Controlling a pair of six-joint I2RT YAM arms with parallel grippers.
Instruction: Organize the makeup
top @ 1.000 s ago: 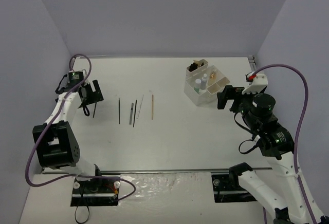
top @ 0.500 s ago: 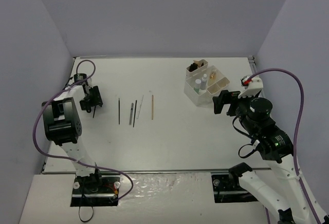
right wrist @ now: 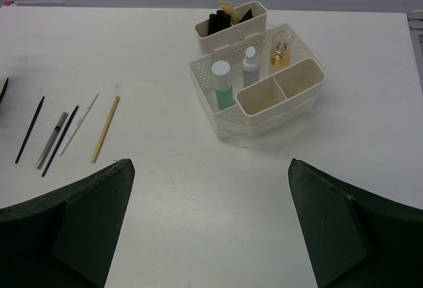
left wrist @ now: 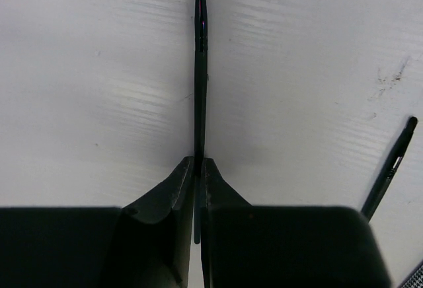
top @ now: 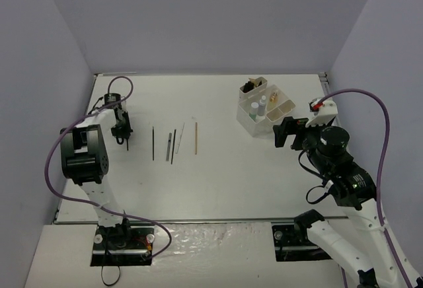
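Observation:
My left gripper (left wrist: 197, 164) is shut on a thin black pencil (left wrist: 200, 70) that lies on the white table and runs straight ahead from the jaws. From above, this gripper (top: 123, 131) sits at the table's far left. Right of it lie more makeup sticks in a row: a black pencil (top: 153, 143), a grey one (top: 168, 146), another black one (top: 174, 146), a white one (top: 180, 135) and a tan one (top: 195, 137). My right gripper (right wrist: 208, 169) hangs open and holds nothing, just in front of the white compartment box (right wrist: 264, 123).
The box holds a green bottle with a white cap (right wrist: 222, 84), a grey bottle (right wrist: 250, 67) and an amber bottle (right wrist: 280, 50). A smaller bin (right wrist: 254, 22) behind it holds black items. Purple walls enclose the table on three sides.
The left gripper's jaws have closed onto the black pencil at the far left, and its arm has swung round over it. The right arm shifted slightly.

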